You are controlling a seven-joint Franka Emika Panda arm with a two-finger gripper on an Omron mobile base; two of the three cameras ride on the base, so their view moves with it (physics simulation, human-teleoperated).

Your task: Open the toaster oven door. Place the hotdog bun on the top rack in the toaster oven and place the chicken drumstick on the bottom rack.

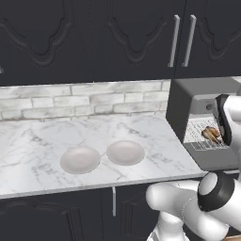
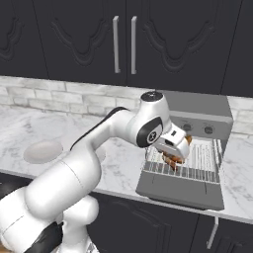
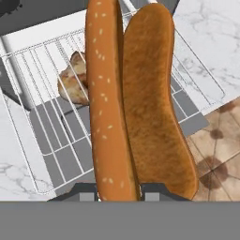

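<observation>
While the gripper [image 2: 174, 159] clamps the hotdog bun [image 3: 136, 103], the step in hand is loading it; the chicken drumstick [image 3: 75, 79] lies on a rack beyond it. Next: ease bun onto the top rack [image 2: 197, 158], then let go.

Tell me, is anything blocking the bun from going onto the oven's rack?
Nothing visible blocks it. The door is folded down and a wire rack is pulled out just beneath the bun held in the gripper. The chicken piece lies on a rack behind the bun, off to one side.
</observation>
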